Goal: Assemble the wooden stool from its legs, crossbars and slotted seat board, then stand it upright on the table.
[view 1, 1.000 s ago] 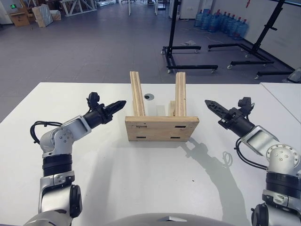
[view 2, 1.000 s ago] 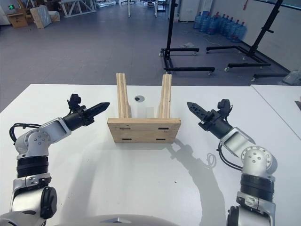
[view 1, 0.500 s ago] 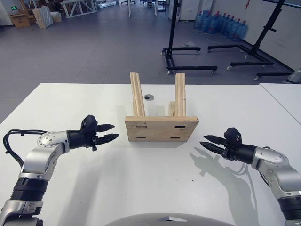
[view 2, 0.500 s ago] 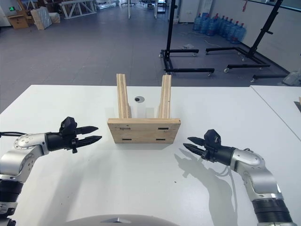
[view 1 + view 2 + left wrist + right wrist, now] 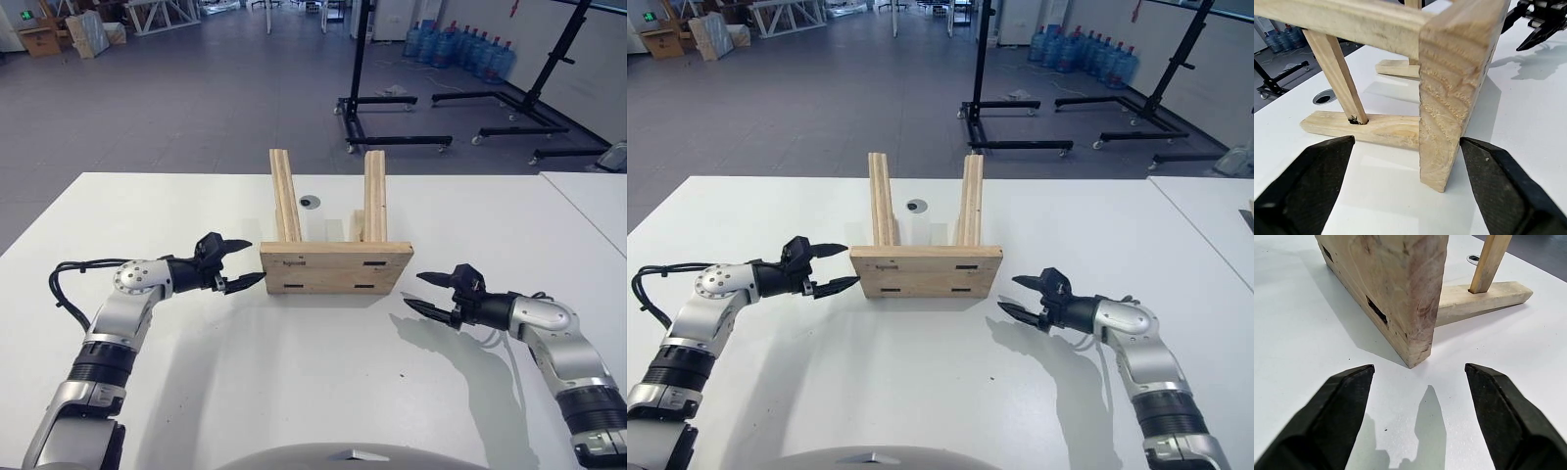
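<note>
The wooden stool (image 5: 336, 267) lies on its side on the white table (image 5: 313, 392), its slotted seat board (image 5: 926, 271) facing me on edge and its legs (image 5: 285, 196) pointing away. My left gripper (image 5: 245, 263) is open just off the seat board's left end, its fingers (image 5: 1308, 191) straddling the board's edge (image 5: 1447, 98). My right gripper (image 5: 426, 292) is open a short way off the board's right end, facing the corner (image 5: 1418, 298). Neither touches the wood.
A small round hole (image 5: 311, 202) sits in the table behind the stool. Black metal stands (image 5: 392, 108) and blue water jugs (image 5: 460, 44) are on the floor beyond the table. A second table edge (image 5: 598, 196) lies at the right.
Both arms dropped from raised poses to table height, opened their fingers, then closed in on the seat board's two ends. The stool has not moved.
</note>
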You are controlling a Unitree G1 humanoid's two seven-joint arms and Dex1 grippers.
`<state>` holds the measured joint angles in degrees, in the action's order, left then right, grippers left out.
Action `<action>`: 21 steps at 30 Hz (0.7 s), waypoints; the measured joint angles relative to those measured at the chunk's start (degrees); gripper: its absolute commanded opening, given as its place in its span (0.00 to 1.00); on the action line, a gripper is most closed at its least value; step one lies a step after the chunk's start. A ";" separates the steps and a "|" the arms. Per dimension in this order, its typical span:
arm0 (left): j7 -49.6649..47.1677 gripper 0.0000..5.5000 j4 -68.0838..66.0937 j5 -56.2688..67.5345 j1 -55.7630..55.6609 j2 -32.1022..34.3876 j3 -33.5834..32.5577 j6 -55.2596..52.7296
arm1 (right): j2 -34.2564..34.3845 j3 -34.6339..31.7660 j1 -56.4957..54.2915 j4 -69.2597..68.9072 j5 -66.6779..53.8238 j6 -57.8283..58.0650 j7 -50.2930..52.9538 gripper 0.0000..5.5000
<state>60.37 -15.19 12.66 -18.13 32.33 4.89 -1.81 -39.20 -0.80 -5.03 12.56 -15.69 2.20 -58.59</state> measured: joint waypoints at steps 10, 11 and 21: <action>7.40 0.72 -6.58 -1.49 -5.64 -0.43 5.13 -0.18 | 1.25 3.28 -9.56 5.96 -0.06 2.63 -7.25 0.62; 8.23 0.72 -8.24 -2.03 -7.50 -0.59 5.62 -0.04 | 1.29 3.58 -10.24 6.90 0.01 2.61 -7.83 0.62; 13.97 0.48 -17.57 -4.45 -13.67 -3.27 8.89 -0.11 | 4.25 5.62 -14.78 14.02 2.21 2.18 -9.42 0.56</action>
<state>74.34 -32.75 8.21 -31.80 29.06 13.79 -1.92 -34.95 4.82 -19.81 26.57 -13.49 4.38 -68.01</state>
